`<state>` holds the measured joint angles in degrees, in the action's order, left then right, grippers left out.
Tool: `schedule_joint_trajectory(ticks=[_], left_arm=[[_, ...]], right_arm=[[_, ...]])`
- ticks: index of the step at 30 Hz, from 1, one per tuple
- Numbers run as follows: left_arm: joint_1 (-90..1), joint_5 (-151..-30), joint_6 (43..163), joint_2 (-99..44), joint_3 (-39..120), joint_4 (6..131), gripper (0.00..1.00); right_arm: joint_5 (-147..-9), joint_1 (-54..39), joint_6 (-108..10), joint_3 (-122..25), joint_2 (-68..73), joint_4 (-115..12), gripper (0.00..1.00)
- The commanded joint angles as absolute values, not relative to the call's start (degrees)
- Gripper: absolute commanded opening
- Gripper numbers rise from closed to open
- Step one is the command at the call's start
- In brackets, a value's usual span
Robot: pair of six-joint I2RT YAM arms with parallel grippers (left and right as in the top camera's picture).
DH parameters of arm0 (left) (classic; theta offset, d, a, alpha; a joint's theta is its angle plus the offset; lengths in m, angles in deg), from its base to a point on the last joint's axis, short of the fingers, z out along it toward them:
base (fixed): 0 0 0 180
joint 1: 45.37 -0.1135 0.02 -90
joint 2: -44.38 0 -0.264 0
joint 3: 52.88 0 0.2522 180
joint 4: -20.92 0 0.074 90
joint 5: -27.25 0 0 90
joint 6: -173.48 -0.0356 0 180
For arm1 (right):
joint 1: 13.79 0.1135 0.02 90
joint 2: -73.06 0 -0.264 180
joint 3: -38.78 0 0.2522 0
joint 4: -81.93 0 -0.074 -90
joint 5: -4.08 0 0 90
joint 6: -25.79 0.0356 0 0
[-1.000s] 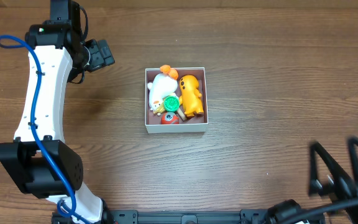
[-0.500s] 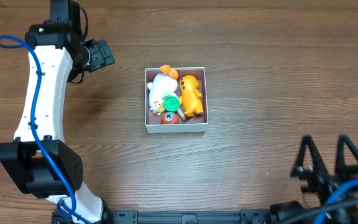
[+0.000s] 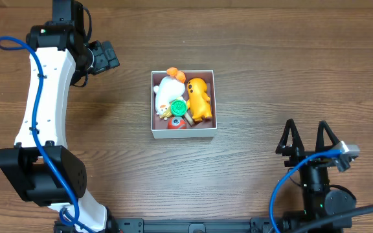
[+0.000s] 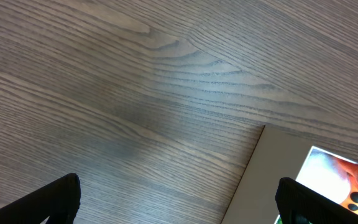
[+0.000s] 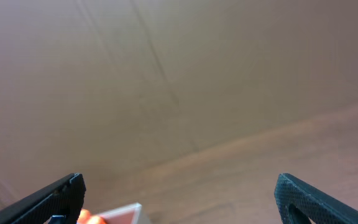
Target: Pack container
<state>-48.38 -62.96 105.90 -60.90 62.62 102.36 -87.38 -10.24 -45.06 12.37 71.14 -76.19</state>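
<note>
Container (image 3: 199,134): prob. light, thin walls flex; toys (image 3: 181,103) inside.
Grip: opp. walls, near rim.
L jaws: apart, empty.
R jaws: apart, empty.

Overhead straight down, both wrists glimpse container (image 3: 183,134)

The right pincer (image 3: 306,134) has swung in from the right edge of the bench (image 3: 251,77), travelling leftward and well down over the last second. Its blue cable (image 3: 283,188), cut off earlier, now loops fully into the overhead view, and the jaws stand apart.
</note>
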Motion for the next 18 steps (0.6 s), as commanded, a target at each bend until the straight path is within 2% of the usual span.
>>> schedule_joint_trajectory(ticks=[1,18], left_arm=[[-48.4,-63.2,106.8,-60.5,63.6,102.2,1.0],[-48.4,-63.2,106.8,-60.5,63.6,102.1,1.0]], right_arm=[[-86.9,-11.9,-47.8,15.1,71.8,-77.0,1.0],[-87.5,-12.3,-49.5,24.6,72.9,-81.4,1.0]])
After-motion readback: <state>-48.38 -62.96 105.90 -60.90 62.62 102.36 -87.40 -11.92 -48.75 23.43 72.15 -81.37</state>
